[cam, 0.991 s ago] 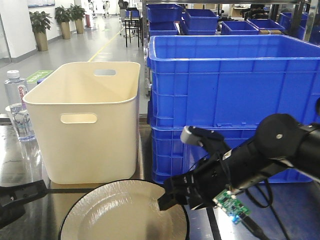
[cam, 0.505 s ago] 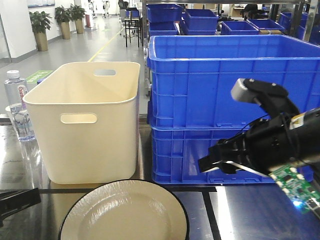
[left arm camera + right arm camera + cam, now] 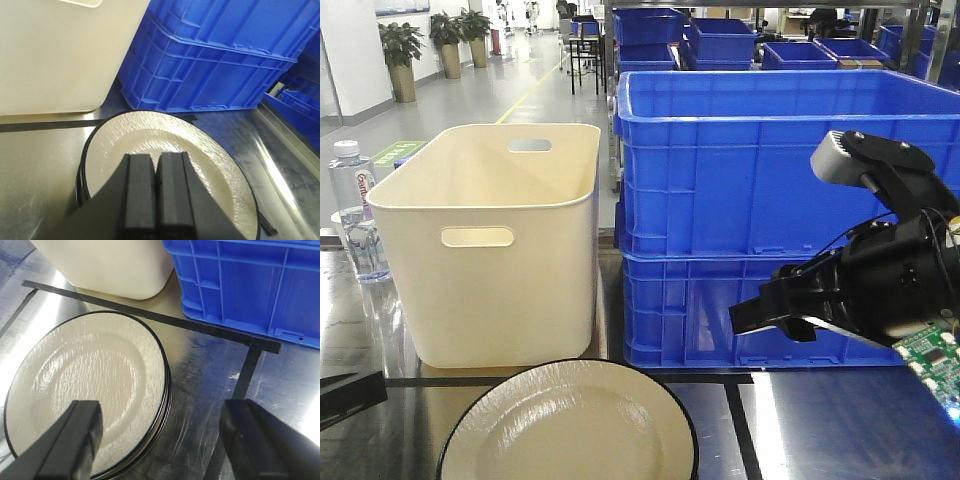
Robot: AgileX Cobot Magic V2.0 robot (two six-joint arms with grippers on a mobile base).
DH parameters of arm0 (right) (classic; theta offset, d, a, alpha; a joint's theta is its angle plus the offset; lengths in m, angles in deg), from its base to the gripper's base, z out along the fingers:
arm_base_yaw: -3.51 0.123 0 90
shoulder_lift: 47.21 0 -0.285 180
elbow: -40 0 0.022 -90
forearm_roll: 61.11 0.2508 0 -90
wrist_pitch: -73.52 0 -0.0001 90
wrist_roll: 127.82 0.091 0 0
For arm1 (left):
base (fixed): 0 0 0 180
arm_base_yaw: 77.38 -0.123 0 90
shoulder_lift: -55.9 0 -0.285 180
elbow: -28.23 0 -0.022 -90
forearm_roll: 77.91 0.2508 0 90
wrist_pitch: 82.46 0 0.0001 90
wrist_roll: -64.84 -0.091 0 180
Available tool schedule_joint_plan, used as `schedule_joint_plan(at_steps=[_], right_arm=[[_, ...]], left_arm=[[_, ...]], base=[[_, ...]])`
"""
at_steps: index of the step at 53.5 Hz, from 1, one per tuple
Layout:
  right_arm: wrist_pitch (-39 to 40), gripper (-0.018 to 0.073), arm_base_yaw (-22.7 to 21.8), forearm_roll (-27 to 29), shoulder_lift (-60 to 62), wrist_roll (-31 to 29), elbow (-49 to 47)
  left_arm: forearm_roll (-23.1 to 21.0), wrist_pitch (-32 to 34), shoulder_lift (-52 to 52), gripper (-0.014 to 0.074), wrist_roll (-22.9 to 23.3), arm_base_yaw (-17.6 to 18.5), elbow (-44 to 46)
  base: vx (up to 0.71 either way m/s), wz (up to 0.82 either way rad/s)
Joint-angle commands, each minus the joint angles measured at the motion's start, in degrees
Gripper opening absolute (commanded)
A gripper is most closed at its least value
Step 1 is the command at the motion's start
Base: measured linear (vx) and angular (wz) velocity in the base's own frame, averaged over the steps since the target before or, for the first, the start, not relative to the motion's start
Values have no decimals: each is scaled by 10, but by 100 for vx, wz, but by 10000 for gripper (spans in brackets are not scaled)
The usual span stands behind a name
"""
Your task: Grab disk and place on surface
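Stacked blue plastic crates (image 3: pixel 760 215), ribbed walls w/ moulded rims, fill the back right of the front view. Beside them on the left, a cream plastic tub (image 3: pixel 490 245), smooth, rounded corners, oval handle cut-outs. Both sit on the surface (image 3: pixel 210 385): glossy, reflective metal-like tabletop w/ fine scratches, crossed by thin black lines (image 3: pixel 150 315).

Right arm (image 3: pixel 880 280), black, bulky joints, exposed green circuit board, hangs over the table in front of the crates. Right gripper (image 3: pixel 160 440) spread wide open, nothing between the two dark, blocky fingers; it's above the table, off to the right of the plate.

Disk (image 3: pixel 85 390) = round cream plate, brushed/streaky texture, shallow centre well, thin black rim. It lies flat on the surface just in front of tub and crates; wrist view suggests a second rim beneath, i.e. a stack.

Left gripper (image 3: pixel 157 197) fully closed, flat black fingers pressed together, holding nothing, raised off to the left of the plate.

Clear water bottle (image 3: pixel 358 215), far left edge.
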Motion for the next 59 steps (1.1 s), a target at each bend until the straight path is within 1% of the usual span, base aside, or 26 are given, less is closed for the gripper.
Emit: schedule_joint_plan(at_steps=[1,17,20,23,25,27,28,30,31,32,35,41,47,50,52,55,57,59], right_arm=[[33,551,-3,7,17,-1,-17],[33,551,-3,7,17,-1,-17],[33,551,-3,7,17,-1,-17],[33,551,-3,7,17,-1,-17],[33,551,-3,7,17,-1,-17],[33,551,-3,7,17,-1,-17],[33,551,-3,7,17,-1,-17],[33,551,-3,7,17,-1,-17],[33,551,-3,7,17,-1,-17],[33,551,-3,7,17,-1,-17],[33,551,-3,7,17,-1,-17],[33,551,-3,7,17,-1,-17],[33,551,-3,7,17,-1,-17],[33,551,-3,7,17,-1,-17],[33,551,-3,7,17,-1,-17],[33,551,-3,7,17,-1,-17],[33,551,-3,7,17,-1,-17],[33,551,-3,7,17,-1,-17]], left_arm=[[-32,12,-6,-9,-2,0,13],[-31,30,-6,-9,-2,0,13],[-18,37,-13,-9,-1,0,13],[20,50,-25,-8,12,0,13],[61,62,-37,-8,47,0,13],[112,78,-49,-8,99,0,12],[131,84,-58,-8,119,0,11],[188,108,-74,-8,181,0,4],[216,119,-84,-7,201,0,-2],[235,127,-95,-8,229,0,-9],[321,164,-130,-8,304,1,-36],[428,213,-204,-8,371,6,-107],[542,258,-283,-8,441,28,-187],[597,285,-325,-8,486,40,-231],[624,316,-357,-8,517,46,-264],[651,363,-396,-8,545,51,-310],[660,396,-418,-8,553,52,-338],[660,418,-439,-8,554,52,-366]], base=[[0,0],[0,0],[0,0],[0,0],[0,0],[0,0],[0,0],[0,0],[0,0],[0,0],[0,0],[0,0],[0,0],[0,0],[0,0],[0,0],[0,0],[0,0]])
